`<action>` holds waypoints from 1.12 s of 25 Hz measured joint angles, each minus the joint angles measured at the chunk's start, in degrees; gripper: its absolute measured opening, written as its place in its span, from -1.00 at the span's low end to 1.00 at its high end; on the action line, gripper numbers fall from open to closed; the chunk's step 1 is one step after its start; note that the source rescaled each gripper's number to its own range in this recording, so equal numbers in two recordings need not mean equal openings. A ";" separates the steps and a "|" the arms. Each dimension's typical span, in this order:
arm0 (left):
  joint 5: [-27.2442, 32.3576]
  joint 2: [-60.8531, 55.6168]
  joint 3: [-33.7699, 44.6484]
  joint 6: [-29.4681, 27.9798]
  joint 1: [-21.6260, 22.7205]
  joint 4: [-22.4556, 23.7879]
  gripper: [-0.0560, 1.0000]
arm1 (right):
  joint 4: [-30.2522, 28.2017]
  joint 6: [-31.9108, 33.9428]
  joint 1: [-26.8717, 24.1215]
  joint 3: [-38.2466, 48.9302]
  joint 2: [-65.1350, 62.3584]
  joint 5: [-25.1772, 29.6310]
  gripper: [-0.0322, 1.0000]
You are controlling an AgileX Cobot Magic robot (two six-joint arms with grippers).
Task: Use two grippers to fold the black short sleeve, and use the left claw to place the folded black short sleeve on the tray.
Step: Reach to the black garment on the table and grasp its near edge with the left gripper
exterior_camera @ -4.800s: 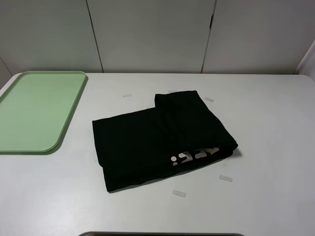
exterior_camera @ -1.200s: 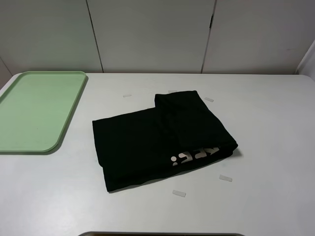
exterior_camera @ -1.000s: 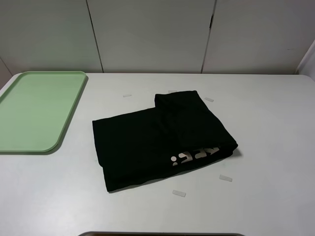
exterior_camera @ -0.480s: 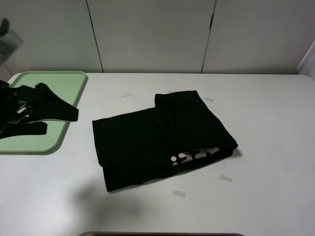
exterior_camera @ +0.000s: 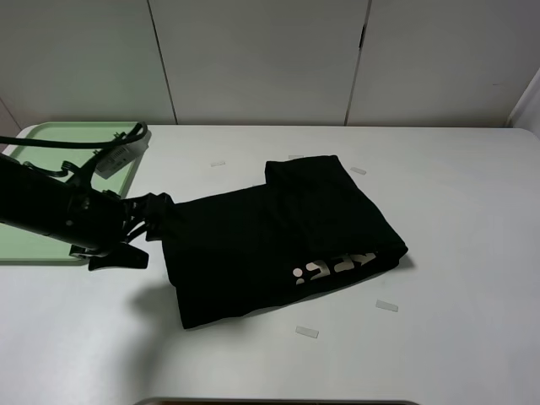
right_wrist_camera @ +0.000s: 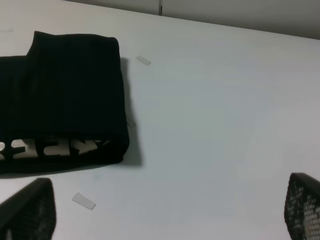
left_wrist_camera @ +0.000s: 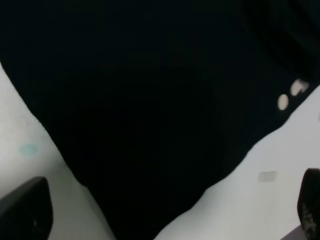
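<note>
A: What do we log first?
B: The white table [exterior_camera: 456, 253]. Then the black short sleeve [exterior_camera: 253, 245], lying folded on it with a thicker fold on its right half.
A: Tray?
B: The tray [exterior_camera: 63, 132] sits off the shirt's left side, apart from it. The shirt isn't on it.
A: Pincers?
B: The left pincer [exterior_camera: 150, 232] is at the shirt's left edge, jaws spread wide, nothing clamped. We can't tell if the tips touch cloth. The right pincer [right_wrist_camera: 165, 210] hangs off the shirt's lettered end over bare table, jaws spread wide too, empty.
A: Small stuff?
B: Pale letters [exterior_camera: 333, 267] along the shirt's near edge, and small pale strips [exterior_camera: 307, 332] on the table around the shirt.
</note>
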 joint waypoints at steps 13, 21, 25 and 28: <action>-1.76 10.82 -0.18 8.53 -0.07 -8.93 0.92 | -0.22 0.46 0.00 0.00 0.00 0.00 1.00; -0.41 14.55 -1.86 16.55 -3.49 -18.79 0.68 | -0.27 0.75 0.00 0.00 0.00 0.00 1.00; -1.03 15.57 -2.37 18.34 -5.37 -21.61 0.47 | -0.27 0.87 0.00 0.00 0.00 0.00 1.00; -2.67 16.04 -2.37 18.49 -5.88 -21.80 0.01 | -0.27 0.88 0.00 0.00 0.00 0.00 1.00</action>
